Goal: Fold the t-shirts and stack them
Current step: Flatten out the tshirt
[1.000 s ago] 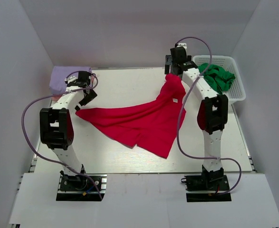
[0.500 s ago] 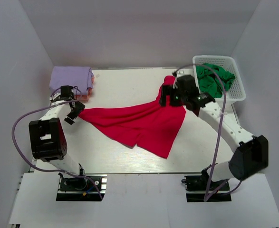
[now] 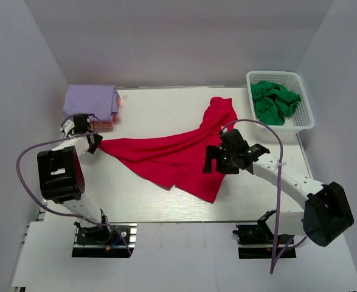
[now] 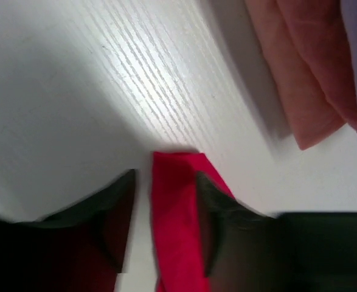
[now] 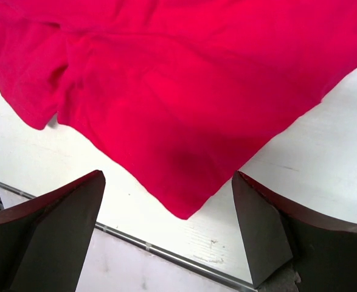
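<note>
Right gripper hangs at the lower right of the overhead view, above the near corner of the red shirt. Its jaws stand fully wide and hold nothing. The wrist view shows the pointed hem corner lying below and between them, close to the near edge of the table.

Left gripper sits at the left of the overhead view, at the narrow left tip of the same shirt. Its jaws stand partway open and straddle that tip. A sliver of bare table shows between one finger and the cloth, so a firm hold is not confirmed.

The red shirt lies rumpled across the centre of the table, with one end bunched toward the upper right. Judged step: take two opposite corners so the shirt can be pulled flat for folding.

Recommended handling:
1. Seat the left tip deep between the pads before clamping. A shallow pinch on soft cloth is likely to slip.
2. Lower the right gripper until the hem corner lies between the jaws, then clamp.
3. Pull evenly, and keep the cloth from sliding off the near edge.

Farther back, at upper left, a folded lavender shirt lies on a peach shirt; this is the stack. At upper right, a green shirt lies bunched in the white basket, not yet folded.
</note>
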Controlling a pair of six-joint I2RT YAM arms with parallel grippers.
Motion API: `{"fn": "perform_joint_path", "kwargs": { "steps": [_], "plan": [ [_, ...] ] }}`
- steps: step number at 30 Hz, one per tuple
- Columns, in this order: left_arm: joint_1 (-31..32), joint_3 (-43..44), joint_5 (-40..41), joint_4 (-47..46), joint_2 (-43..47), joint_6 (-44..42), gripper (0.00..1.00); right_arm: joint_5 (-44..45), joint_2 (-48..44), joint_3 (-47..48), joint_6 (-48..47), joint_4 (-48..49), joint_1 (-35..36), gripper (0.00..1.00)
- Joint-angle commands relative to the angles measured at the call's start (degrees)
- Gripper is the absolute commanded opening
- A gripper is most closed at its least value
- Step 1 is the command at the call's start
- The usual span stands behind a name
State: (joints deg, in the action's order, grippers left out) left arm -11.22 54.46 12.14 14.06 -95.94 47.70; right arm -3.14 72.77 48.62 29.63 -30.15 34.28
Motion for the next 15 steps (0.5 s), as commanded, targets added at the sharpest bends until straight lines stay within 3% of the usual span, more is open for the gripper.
{"fn": "perform_joint_path", "kwargs": {
  "steps": [1,4,5,6,10,15],
  "plan": [
    [-0.6,-0.6,-3.7,-4.6,-1.5,-0.4,0.44,1.1,-0.8,-1.4,3.7,-0.5,1.1,0.90],
    [-0.6,-1.8,-5.1,-5.6,-2.1,-0.4,0.31,0.9,0.7,-1.9,4.7,-1.0,2.4,0.89],
    [-0.6,-2.6,-6.1,-6.4,-1.6,-0.9,0.14,0.5,1.1,-2.2,5.1,-1.0,3.2,0.89],
    [-0.6,-2.6,-6.6,-6.4,-1.6,-0.9,0.03,-0.7,2.9,-2.6,5.4,-0.6,3.7,0.89],
    [-0.6,-5.2,-7.1,-8.0,1.3,-2.0,0.00,-3.1,6.3,-3.8,7.7,-1.4,8.5,0.86],
    [0.0,-4.5,-5.1,-4.9,2.3,-2.0,0.00,2.9,7.8,-3.1,10.4,-4.6,11.9,0.86]
  ]
}}
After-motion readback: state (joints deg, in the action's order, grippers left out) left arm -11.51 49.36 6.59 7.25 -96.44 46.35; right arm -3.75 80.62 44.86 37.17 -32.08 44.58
